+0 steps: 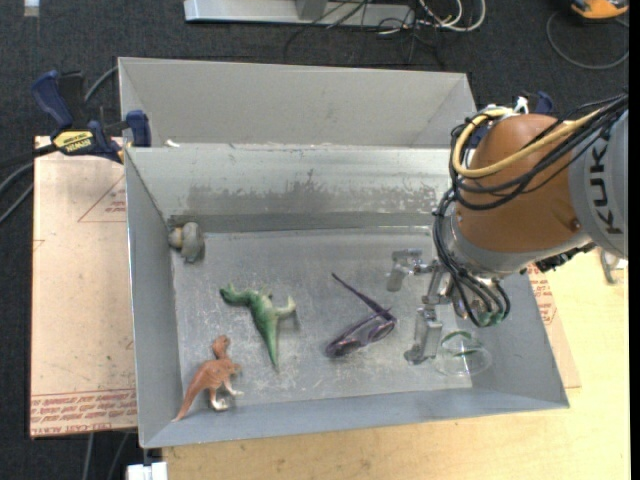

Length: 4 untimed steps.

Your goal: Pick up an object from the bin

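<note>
Orange wrist cover (515,183) with its cables sits highest, coming in from the right over your bin (300,193). Below it your gripper (415,306) hangs low over the right part of the floor, fingers (424,340) spread wide, nothing between them. Purple sunglasses lie just left of it, and a clear round cup (462,354) just right of the lower finger. Green dinosaur (262,313) mid-floor, orange dinosaur (210,376) front left corner, grey lump (186,240) back left, well apart.
</note>
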Tool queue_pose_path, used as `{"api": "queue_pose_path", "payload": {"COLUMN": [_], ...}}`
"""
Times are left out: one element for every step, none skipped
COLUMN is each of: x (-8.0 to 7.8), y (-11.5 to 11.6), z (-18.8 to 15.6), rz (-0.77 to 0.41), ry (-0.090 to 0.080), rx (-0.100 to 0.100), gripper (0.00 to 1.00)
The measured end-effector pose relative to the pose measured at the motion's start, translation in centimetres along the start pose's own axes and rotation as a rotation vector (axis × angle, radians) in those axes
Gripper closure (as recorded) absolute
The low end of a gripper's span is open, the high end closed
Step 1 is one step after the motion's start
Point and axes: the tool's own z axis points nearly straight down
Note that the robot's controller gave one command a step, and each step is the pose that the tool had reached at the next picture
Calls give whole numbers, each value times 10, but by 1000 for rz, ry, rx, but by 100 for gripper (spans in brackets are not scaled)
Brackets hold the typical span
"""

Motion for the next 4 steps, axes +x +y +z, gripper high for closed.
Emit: {"api": "queue_pose_path", "payload": {"x": [-1, -12, -7, -7], "y": [0, 20, 48, 48], "z": [-4, 102, 111, 111], "rz": [-1, -55, 171, 171], "ry": [-8, -6, -9, -9], "rx": [0, 0, -1, -1], "gripper": [0, 0, 100, 100]}}
